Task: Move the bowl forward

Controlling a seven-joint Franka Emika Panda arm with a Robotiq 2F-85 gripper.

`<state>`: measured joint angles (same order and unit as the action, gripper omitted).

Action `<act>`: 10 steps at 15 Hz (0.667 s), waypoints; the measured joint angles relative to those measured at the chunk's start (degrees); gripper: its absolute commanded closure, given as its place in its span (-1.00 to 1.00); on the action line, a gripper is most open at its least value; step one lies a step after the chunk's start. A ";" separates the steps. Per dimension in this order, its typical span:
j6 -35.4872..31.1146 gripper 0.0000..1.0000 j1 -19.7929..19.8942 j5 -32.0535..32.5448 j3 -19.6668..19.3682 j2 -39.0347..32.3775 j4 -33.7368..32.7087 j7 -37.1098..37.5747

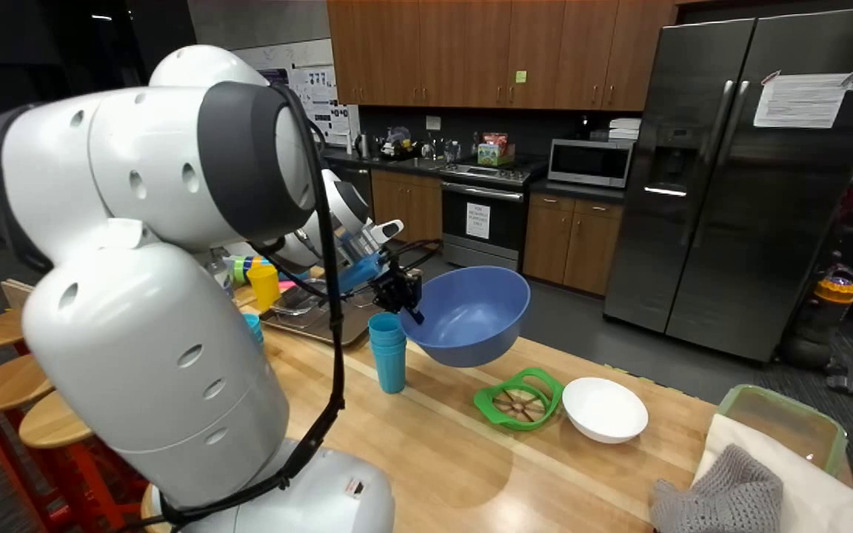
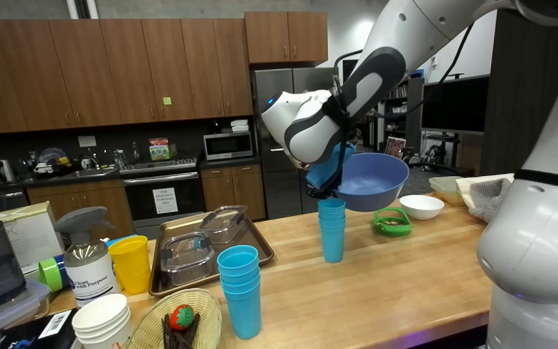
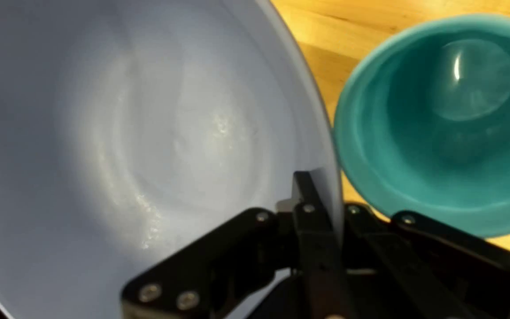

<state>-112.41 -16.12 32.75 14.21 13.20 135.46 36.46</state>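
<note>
The large blue bowl [image 1: 471,314] hangs tilted in the air above the table, in both exterior views [image 2: 372,182]. My gripper [image 1: 413,305] is shut on the bowl's rim at the side toward the blue cups. In the wrist view the bowl [image 3: 184,133] fills the left half, and its inside looks empty. One finger of the gripper [image 3: 326,199] is inside the rim and the other outside; the outer fingertip is hidden behind the rim. In an exterior view the arm's blue cover hides most of the gripper [image 2: 325,190].
A stack of blue cups [image 1: 389,363] stands right beside the bowl; I cannot tell whether they touch. A green slicer [image 1: 519,400] and a white dish [image 1: 604,409] are on the table. A tray with clear containers [image 2: 262,242], another cup stack [image 2: 242,300] and a basket [image 2: 211,315] stand farther off.
</note>
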 measured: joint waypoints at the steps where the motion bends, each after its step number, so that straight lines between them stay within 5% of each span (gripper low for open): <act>1: -0.36 1.00 0.32 -0.39 0.10 0.97 1.01 0.22; 10: -7.03 1.00 3.16 -5.70 0.38 11.18 11.32 1.28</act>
<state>-119.45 -12.96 27.05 14.59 24.39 146.78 37.74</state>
